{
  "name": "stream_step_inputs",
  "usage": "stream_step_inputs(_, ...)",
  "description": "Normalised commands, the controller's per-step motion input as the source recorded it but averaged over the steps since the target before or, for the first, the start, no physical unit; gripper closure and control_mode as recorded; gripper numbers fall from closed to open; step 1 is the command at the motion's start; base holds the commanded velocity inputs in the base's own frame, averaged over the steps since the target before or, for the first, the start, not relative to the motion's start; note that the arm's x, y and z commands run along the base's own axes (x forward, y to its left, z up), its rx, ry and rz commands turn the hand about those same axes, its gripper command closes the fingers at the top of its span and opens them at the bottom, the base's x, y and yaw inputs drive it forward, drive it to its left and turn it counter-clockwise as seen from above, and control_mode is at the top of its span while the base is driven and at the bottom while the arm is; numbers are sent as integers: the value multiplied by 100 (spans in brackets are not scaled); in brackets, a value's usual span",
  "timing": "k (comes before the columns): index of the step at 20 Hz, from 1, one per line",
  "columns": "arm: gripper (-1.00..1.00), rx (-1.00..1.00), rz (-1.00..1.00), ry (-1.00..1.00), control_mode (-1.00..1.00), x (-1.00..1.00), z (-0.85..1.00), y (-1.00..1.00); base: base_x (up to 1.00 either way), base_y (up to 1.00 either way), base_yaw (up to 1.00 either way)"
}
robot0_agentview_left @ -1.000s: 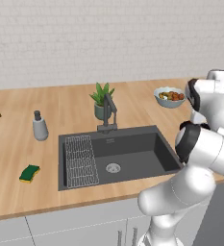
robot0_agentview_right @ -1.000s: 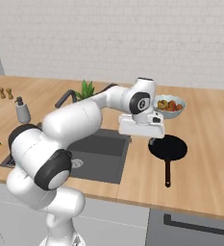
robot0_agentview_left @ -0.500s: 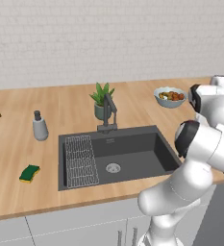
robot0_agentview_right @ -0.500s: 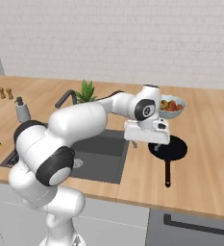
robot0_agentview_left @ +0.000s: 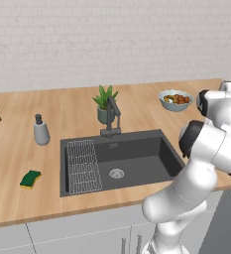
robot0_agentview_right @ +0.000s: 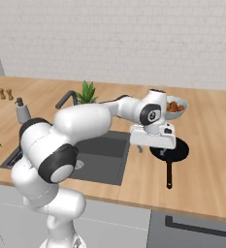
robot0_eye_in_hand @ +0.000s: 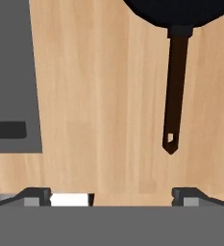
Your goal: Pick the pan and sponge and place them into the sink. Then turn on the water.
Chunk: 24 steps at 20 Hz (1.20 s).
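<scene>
One round black frying pan with a long dark handle point(robot0_agentview_right: 175, 150) lies on the wooden counter, right of the basin. One small green-and-yellow rectangular sponge point(robot0_agentview_left: 30, 179) sits at the near left. There is one dark grey recessed sink point(robot0_agentview_left: 137, 155), holding one silver wire grid rack point(robot0_agentview_left: 83, 166) and one round metal drain point(robot0_agentview_left: 116, 173). Behind it stand one dark angular faucet point(robot0_agentview_left: 112, 116) and one green potted plant point(robot0_agentview_left: 104, 102). One grey soap dispenser bottle point(robot0_agentview_left: 40, 130) stands to the left. One pale bowl of food point(robot0_agentview_left: 175, 99) is at the far right. Two small brown shakers point(robot0_agentview_right: 6, 93) stand at the far left.
</scene>
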Motion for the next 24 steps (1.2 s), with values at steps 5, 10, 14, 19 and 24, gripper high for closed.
stream_step_inputs(5, -100, 0, 0, -1, -100, 0, -24, -10, 0, 0, 0)
stream_step_inputs(10, -100, 0, 0, 0, -100, 0, -13, -7, 0, 0, 0)
stream_step_inputs(14, -100, 0, 0, 0, -100, 0, -11, -8, 0, 0, 0)
stream_step_inputs(19, -100, 0, 0, 0, -100, 0, -20, -9, 0, 0, 0)
stream_step_inputs(24, -100, 0, 0, 0, -100, 0, -19, -16, 0, 0, 0)
